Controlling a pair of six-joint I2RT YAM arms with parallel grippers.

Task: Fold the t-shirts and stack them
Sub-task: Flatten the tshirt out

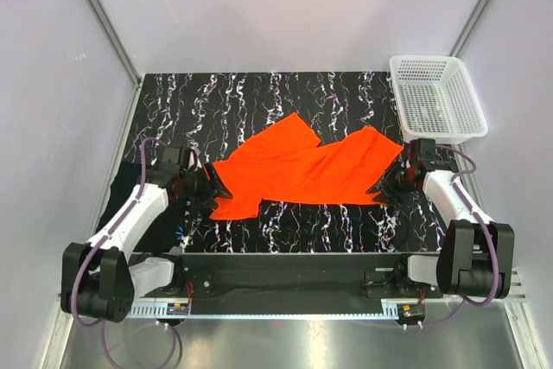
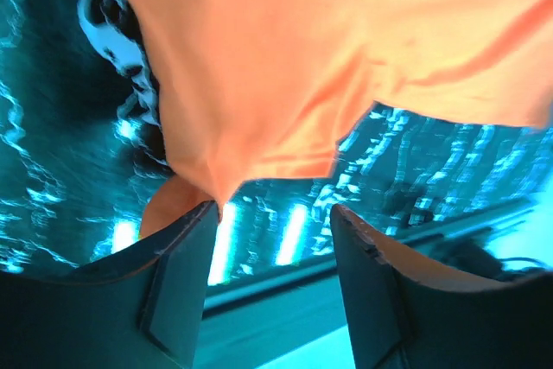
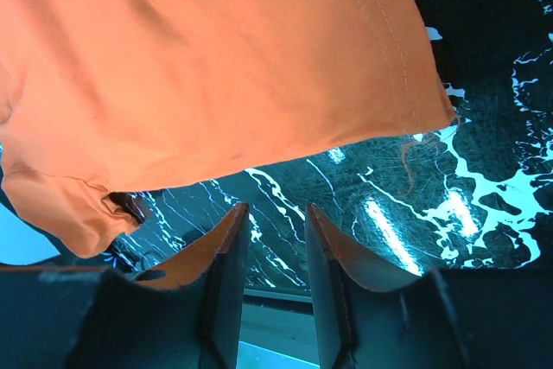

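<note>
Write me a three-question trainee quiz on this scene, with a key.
1. True or false: the orange shirt lies folded inside the basket.
2. Where does the basket stand? A) at the far right corner B) at the near left corner C) between the two arms
3. Fill in: the left gripper and the right gripper each have their fingers ___ (apart / closed).
Key: 1 false, it lies spread out on the mat; 2 A; 3 apart.
</note>
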